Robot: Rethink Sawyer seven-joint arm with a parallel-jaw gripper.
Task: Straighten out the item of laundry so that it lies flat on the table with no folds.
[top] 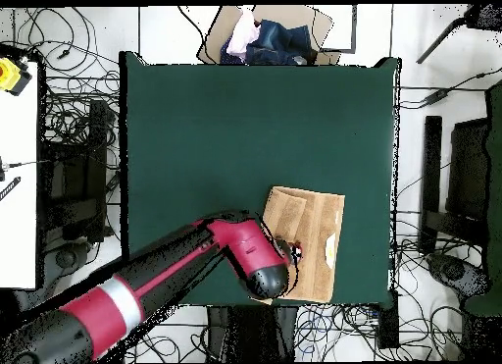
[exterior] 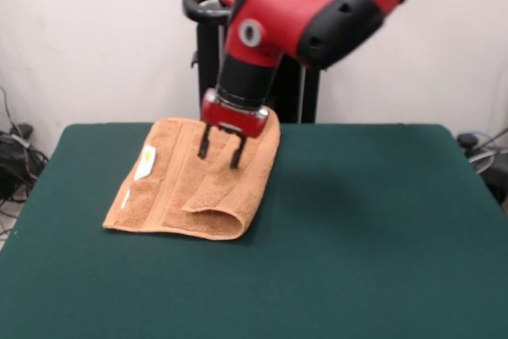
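Observation:
The orange-tan towel (exterior: 186, 184) lies left of centre on the green table (exterior: 349, 236) in the front view. Its right part is folded over, with a rolled fold at the near edge, and a white tag shows on its left side. My gripper (exterior: 220, 151) hangs over the towel's middle, its two black fingers open and empty, tips just above the cloth. In the overhead view the towel (top: 312, 228) sits near the table's lower right edge, and the arm covers its lower left corner; the gripper (top: 297, 250) barely shows there.
The black pedestal (exterior: 210, 37) stands behind the table's far edge. A cardboard box with clothes (top: 270, 36) sits beyond the table's top edge in the overhead view. Cables lie on the floor around the table.

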